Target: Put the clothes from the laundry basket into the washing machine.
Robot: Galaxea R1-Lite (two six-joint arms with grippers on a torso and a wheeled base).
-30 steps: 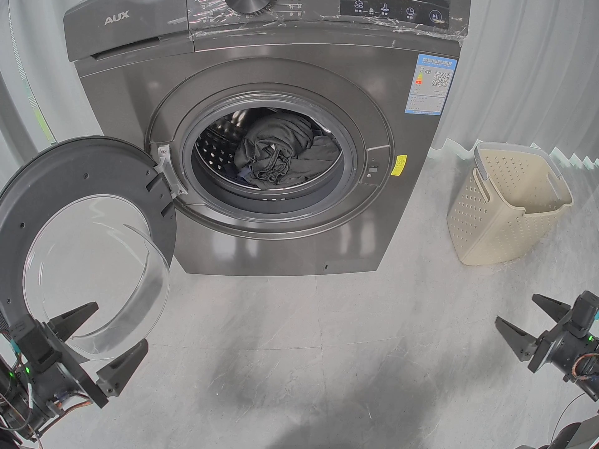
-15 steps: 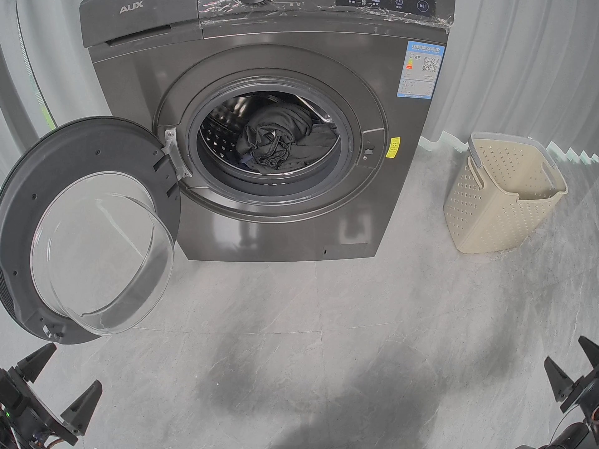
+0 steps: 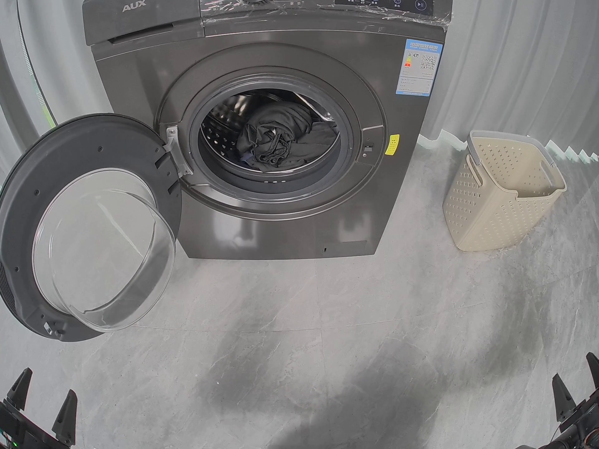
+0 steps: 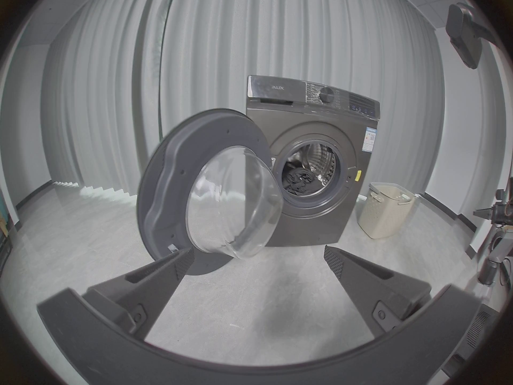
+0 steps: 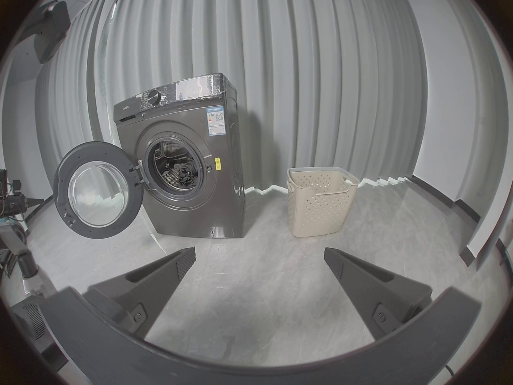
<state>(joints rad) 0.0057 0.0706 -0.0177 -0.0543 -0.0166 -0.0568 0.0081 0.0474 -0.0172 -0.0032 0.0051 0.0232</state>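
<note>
The crumpled dark grey clothes [image 3: 281, 135] in the grey washing machine [image 3: 281, 232] look soft and light, best pinched at a raised fold; left gripper [image 3: 45, 386] and right gripper [image 3: 574, 369] gape empty.

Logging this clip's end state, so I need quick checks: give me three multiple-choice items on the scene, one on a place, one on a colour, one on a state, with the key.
1. Where does the laundry basket stand relative to the washing machine?
A. On top of it
B. On the floor, off its right side in the head view
C. Behind it

2. What colour are the clothes in the drum?
A. White
B. Dark grey
C. Red

3. How is the machine's door?
A. Shut
B. Swung open toward the robot's left
C. Taken off and lying flat

Key:
1 B, the basket stands on the floor apart from the machine's right side.
2 B, a dark grey bundle shows through the round opening.
3 B, the door hangs on its hinge, leaving the drum exposed.
</note>
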